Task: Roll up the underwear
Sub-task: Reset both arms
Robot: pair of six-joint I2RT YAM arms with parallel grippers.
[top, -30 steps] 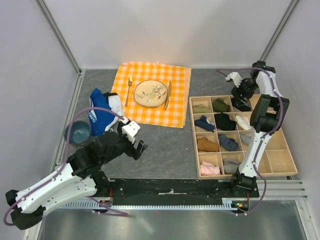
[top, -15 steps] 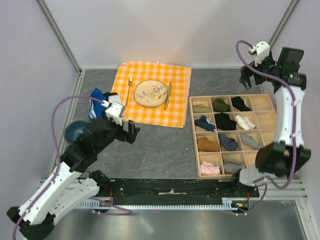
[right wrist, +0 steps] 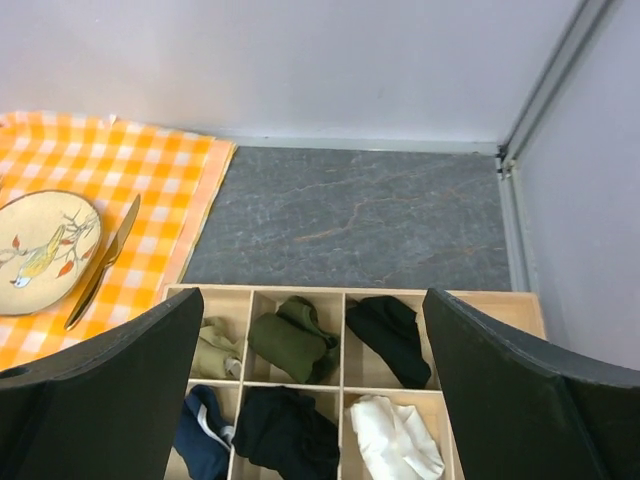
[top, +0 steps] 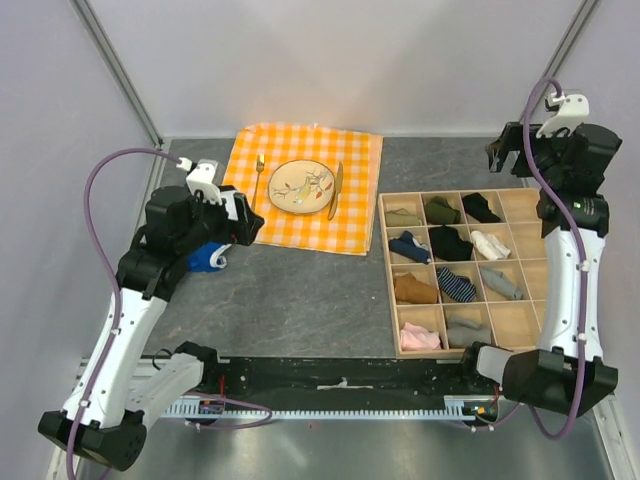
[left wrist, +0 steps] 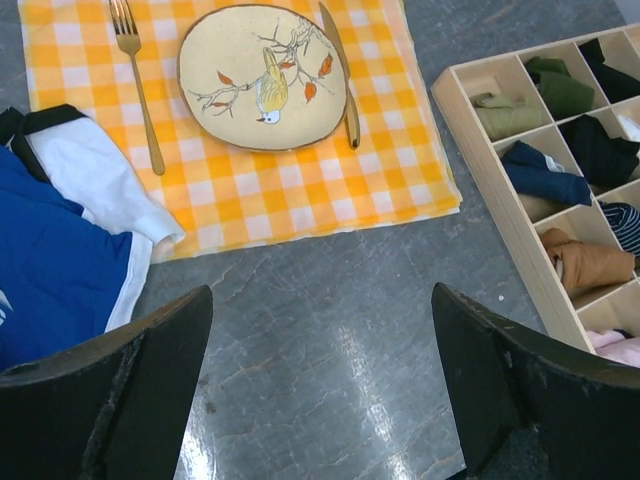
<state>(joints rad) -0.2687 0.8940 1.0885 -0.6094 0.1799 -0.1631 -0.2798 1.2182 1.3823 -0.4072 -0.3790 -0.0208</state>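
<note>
No spread-out black briefs with white lettering show in any view. A black fabric roll lies in the tray's far row, third compartment, and also shows in the right wrist view. No lettering shows on it, so I cannot tell if it is the underwear. Another black bundle fills the compartment nearer and to the left. My right gripper is open, empty and raised above the tray's far edge. My left gripper is open and empty above bare table.
A blue garment with white trim lies left of the orange checked cloth, a black band at its far edge. A plate, fork and knife rest on the cloth. The wooden tray holds several rolled garments.
My right gripper lifted off the tray's far row and swung up to the back right, uncovering the black roll. My left arm rose and drew back left over the blue garment.
</note>
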